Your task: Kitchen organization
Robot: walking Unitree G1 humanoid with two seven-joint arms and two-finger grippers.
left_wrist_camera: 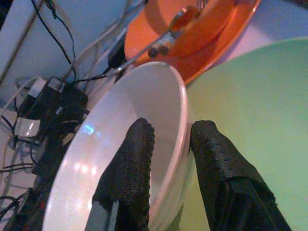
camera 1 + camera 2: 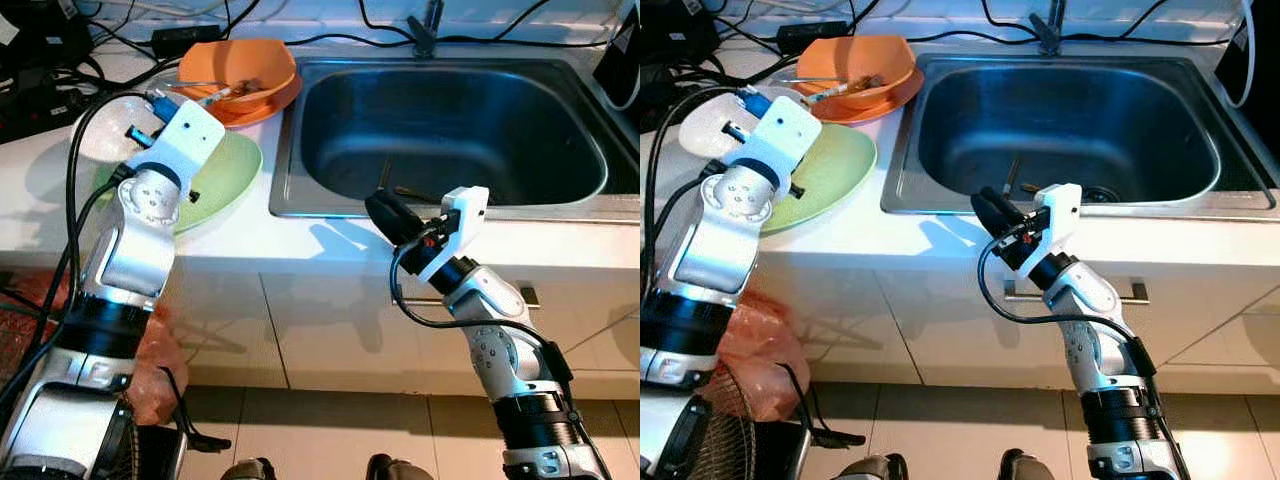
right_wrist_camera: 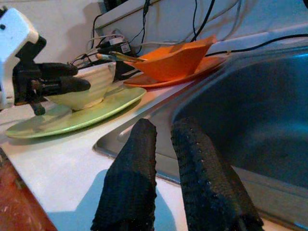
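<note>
My left gripper [image 1: 171, 132] is shut on the rim of a white bowl [image 1: 120, 144], one finger inside and one outside. The bowl [image 2: 702, 127] rests on or just over a pale green plate [image 2: 228, 172] on the white counter, left of the sink; I cannot tell which. Behind it an orange bowl [image 2: 240, 62] with utensils sits on an orange plate [image 2: 272, 104]. My right gripper [image 2: 385, 210] is shut and holds nothing. It hovers at the front rim of the steel sink [image 2: 290, 140], pointing toward the plates.
A couple of thin utensils [image 2: 388, 178] lie in the sink basin. The faucet [image 2: 425, 30] stands at the back. Black cables and power adapters [image 2: 40, 70] crowd the back left counter. An orange plastic bag [image 2: 150, 355] sits on the floor at left.
</note>
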